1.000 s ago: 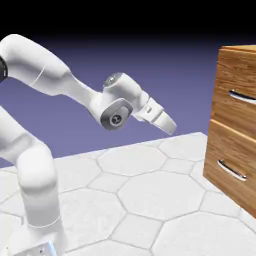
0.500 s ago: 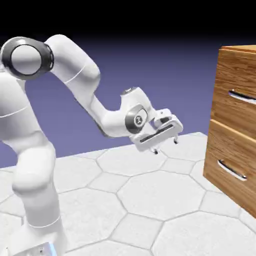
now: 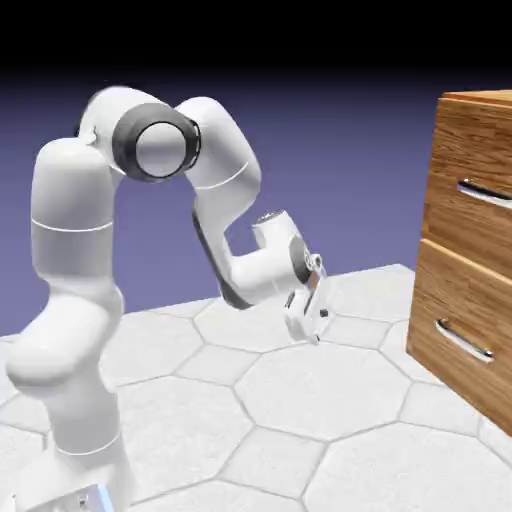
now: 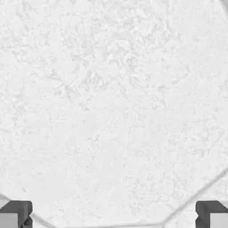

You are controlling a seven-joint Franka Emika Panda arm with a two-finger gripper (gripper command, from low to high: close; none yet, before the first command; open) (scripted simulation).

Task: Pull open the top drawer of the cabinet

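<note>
In the exterior view, the tool (image 3: 320,327) hung low over the pale tiled surface (image 3: 330,395), well apart from the cabinet (image 3: 432,215). The top drawer (image 3: 480,150) was at the exterior view's right, above the lower drawer (image 3: 450,290), and looked shut. Its silver bar handle (image 3: 487,193) sat well higher than the tool. The step in hand, as I judged it, was the approach. Done well, that would have meant raising the tool to the upper bar's height, turning it from its downward tilt to face the drawer front, and setting the fingers one above and one below the bar before closing. The pull would then have needed to run straight out from the front, as a slanted one might slip off the smooth metal. The lower handle (image 3: 463,341) was nearer the tool's height and could have been caught by mistake. The picture's edge cut off the cabinet's far side and the end of the upper handle. The fingers were small there, and their gap was hard to judge.

In the hand view, the fingertips (image 4: 114,214) stood wide apart at the bottom corners with nothing between them. Only pale tile and its seams showed beyond; neither drawer nor handle was in sight, so alignment could not be checked from there.
</note>
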